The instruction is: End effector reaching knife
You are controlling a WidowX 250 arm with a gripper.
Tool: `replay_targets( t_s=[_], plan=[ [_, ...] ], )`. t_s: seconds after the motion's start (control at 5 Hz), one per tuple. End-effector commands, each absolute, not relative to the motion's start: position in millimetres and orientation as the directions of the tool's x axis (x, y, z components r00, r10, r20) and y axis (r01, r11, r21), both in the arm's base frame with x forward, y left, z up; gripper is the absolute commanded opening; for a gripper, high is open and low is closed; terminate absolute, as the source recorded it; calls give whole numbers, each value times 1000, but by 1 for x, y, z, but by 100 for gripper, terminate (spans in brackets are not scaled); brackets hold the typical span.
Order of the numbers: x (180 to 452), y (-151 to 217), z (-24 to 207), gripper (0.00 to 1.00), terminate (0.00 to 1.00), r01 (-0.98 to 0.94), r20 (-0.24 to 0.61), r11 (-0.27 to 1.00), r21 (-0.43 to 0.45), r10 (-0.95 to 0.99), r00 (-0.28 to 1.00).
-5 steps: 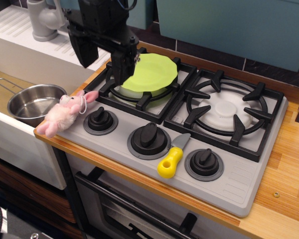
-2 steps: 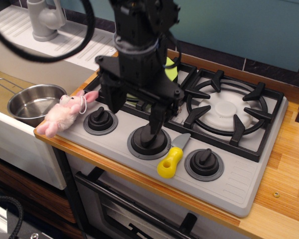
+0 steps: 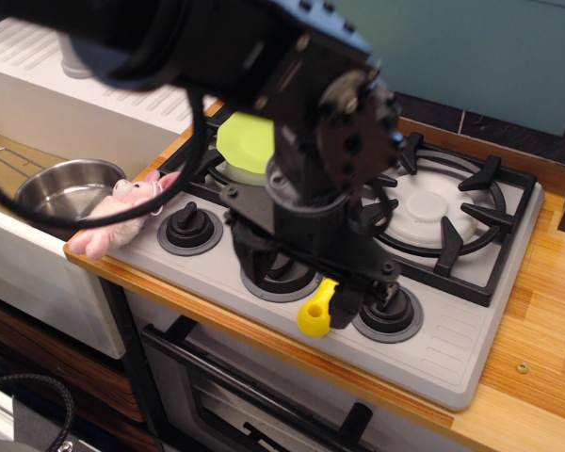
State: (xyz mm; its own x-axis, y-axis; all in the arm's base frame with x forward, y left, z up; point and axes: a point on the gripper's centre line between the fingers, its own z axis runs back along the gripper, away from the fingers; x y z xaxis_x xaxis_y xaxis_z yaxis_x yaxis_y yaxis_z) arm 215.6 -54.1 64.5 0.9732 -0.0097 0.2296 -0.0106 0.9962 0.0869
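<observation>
The knife lies on the grey stove front between the middle and right knobs. Only its yellow handle [image 3: 314, 315] shows; the blade is hidden under the arm. The end effector, a bulky black head with cables, hangs low over the stove front and is motion-blurred. Its gripper [image 3: 297, 281] is open, with one dark finger [image 3: 249, 256] over the middle knob and the other finger [image 3: 345, 301] right beside the knife handle. I cannot tell whether that finger touches the handle.
A green plate [image 3: 243, 146] lies on the left burner, partly hidden by the arm. A pink plush toy [image 3: 122, 212] lies at the stove's left edge beside a steel pot [image 3: 61, 193]. Black knobs [image 3: 190, 229] line the front. The right burner grate [image 3: 447, 202] and the wooden counter [image 3: 537, 348] lie to the right.
The end effector has swung from over the green plate at the back left down and right to the stove front, and now hangs over the knife, covering its blade.
</observation>
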Motion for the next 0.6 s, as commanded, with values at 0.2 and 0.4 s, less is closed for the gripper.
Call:
replay_targets(
  t_s=[0.2,0.4],
  plan=[
    [232,-58,41,100,0,4,316,998,68,-25,948],
    [233,-55,31,100,0,12,329,998,64,-33,944]
  ],
)
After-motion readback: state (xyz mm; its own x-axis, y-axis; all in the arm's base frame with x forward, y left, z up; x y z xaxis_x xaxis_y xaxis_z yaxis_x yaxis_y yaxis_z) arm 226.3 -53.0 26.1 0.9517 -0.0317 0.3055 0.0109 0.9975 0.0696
